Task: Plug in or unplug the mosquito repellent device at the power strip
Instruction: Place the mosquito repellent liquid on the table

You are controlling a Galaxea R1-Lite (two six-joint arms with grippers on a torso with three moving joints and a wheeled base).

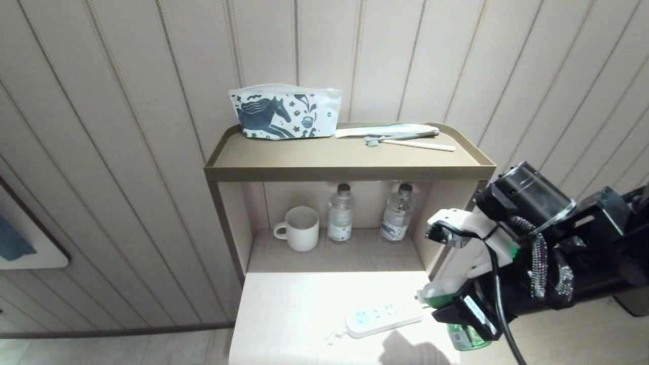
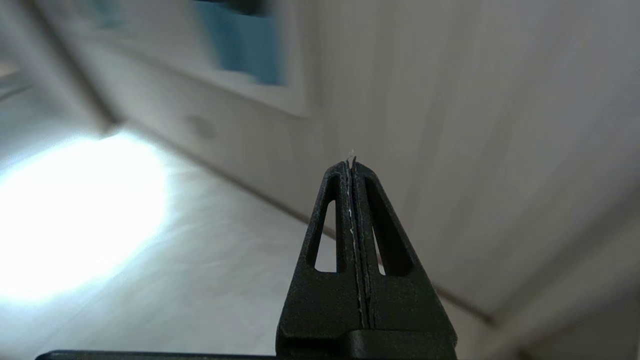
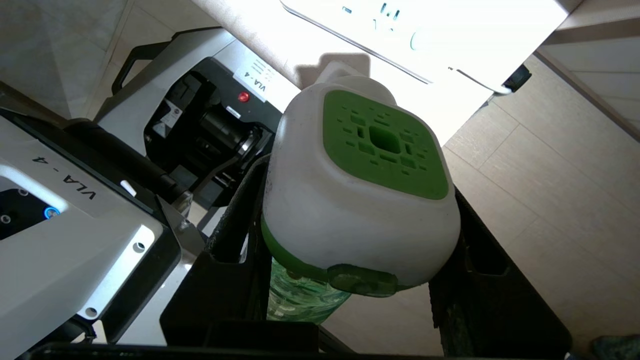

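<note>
Right wrist view: right gripper (image 3: 350, 260) clamps the mosquito repellent device (image 3: 360, 200) (green face up) near the power strip (image 1: 383, 318); left gripper (image 2: 352, 162) closed, empty

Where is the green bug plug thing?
The mosquito repellent device is held in the right gripper, low on the head view's right, beside the power strip on the table.

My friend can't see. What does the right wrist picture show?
The right pincer grips the mosquito repellent device, a white head with a green face and a green bottle below. Beyond it the white power strip lies on a bright tabletop.
</note>
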